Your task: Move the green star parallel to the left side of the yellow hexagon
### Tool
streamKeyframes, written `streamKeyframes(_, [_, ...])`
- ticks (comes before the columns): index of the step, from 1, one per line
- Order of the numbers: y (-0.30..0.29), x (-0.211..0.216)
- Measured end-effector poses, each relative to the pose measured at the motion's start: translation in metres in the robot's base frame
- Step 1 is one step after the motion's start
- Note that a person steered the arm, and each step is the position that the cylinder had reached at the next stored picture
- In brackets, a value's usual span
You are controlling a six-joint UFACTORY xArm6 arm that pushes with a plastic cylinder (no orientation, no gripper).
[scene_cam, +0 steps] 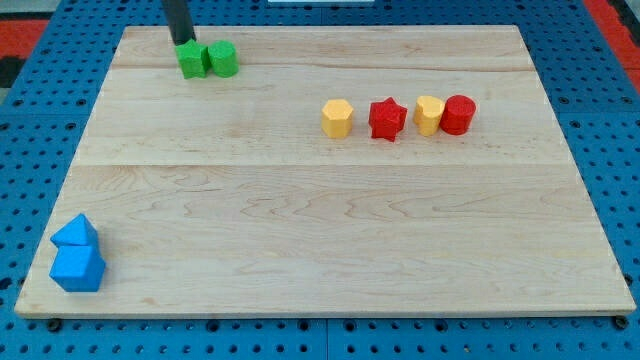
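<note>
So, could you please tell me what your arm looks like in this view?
Only my rod shows: a straight, plain dark cylinder, near black, entering from the view's top. No cables, markings or joints are visible. My tip ends just above the green star, beside another green block.

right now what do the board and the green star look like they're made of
Board: pale wood, likely planks joined, going by the grain and long seams; matte finish. Green star: solid green and smooth, perhaps painted wood or plastic; I cannot tell which. My tip stands at its top edge.
</note>
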State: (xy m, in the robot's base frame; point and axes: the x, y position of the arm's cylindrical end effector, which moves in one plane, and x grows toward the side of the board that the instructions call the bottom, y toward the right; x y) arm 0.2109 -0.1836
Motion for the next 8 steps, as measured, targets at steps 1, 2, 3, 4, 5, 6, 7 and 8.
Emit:
streamKeyframes(1, [0.015,-0.011])
streamKeyframes(2, [0.015,0.005])
streamKeyframes(3, [0.013,0.021])
streamKeyframes(4, [0.011,0.038])
streamKeyframes(5, [0.001,0.054])
streamKeyframes(6, [-0.034,0.056])
streamKeyframes(7, [-0.050,0.073])
streamKeyframes(8, [-0.041,0.094])
